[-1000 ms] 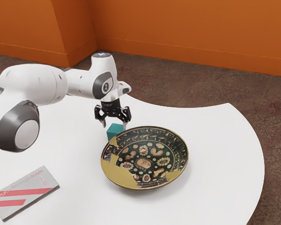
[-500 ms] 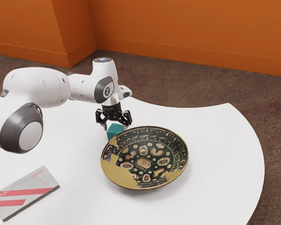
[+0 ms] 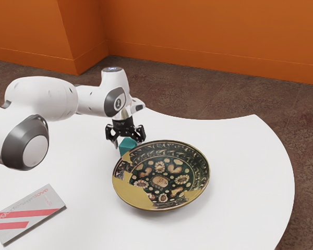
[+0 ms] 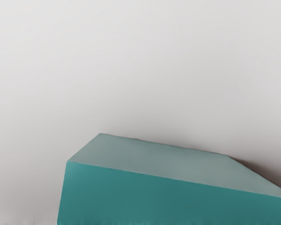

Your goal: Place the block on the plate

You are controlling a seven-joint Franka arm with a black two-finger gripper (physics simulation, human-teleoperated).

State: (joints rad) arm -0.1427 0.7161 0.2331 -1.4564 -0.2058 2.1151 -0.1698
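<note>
My tool point(image 3: 128, 144) is low over the white desk point(image 3: 240, 177), pointing down, with its two black fingers point(image 3: 114, 142) spread around the teal block point(image 3: 127, 147). One finger is just beside the block on the exterior view's left; the other is on its opposite side, toward the exterior view's right. I cannot tell whether either touches it.

The block is just beyond the edge of the plate point(image 3: 125, 194), whose rim hides part of the block's lower end in the exterior view. I cannot tell whether block and rim touch. In the wrist view I see the block close under my hand, one broad teal side and its paler, greyish face showing, with a dark shadow beside it.

The plate rests on the desk, dark and patterned with flowers and leaves, a plain yellow patch along part of its rim. Well apart from the block, toward the exterior view's left, a grey book point(image 3: 41, 202) with red stripes lies flat. Behind the desk are a brown floor point(image 3: 208, 99) and an orange wall point(image 3: 208, 36)
</note>
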